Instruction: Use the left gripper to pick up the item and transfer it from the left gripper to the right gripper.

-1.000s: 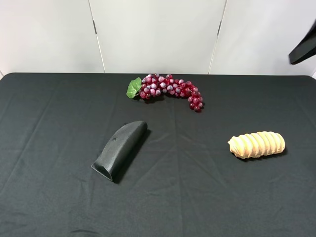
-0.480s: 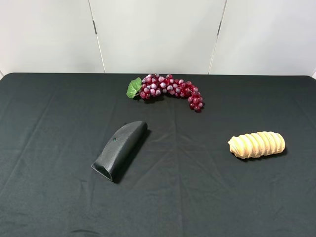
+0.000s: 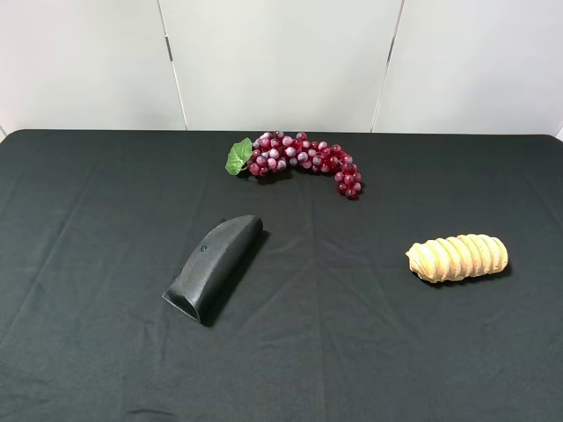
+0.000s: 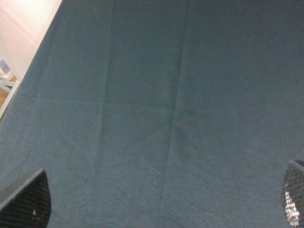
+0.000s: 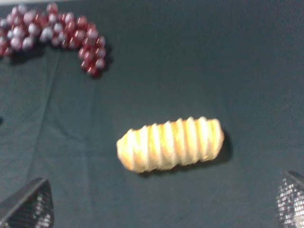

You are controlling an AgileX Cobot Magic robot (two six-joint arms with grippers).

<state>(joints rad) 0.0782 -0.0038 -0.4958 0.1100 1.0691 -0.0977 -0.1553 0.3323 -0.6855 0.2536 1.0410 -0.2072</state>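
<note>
We see the roll [image 3: 457, 257] lying on its side on the black-clothed worktop [image 3: 88, 220], on the right half of the high view, with its tapered end toward the middle. Nothing touches it. The right wrist view looks down on the same roll [image 5: 170, 144], its ridges running crosswise.

Our right gripper [image 5: 166, 202] hangs above the roll with its jaws spread wide and nothing between them; only the two mesh-faced fingertips [image 5: 28, 204] show at the corners of that view. Our left gripper [image 4: 166, 199] is likewise spread wide and empty over bare cloth, with only its fingertips [image 4: 26, 199] showing. Neither arm appears in the high view.

Well apart from the roll, toward the far edge of the worktop and near the middle, lies a bunch of red grapes [image 3: 303, 160] with a green leaf [image 3: 238, 156]; the right wrist view also catches the grapes [image 5: 57, 35]. Left of centre a black curved handle [image 3: 214, 266] rests at a slant, well apart from both roll and grapes.
</note>
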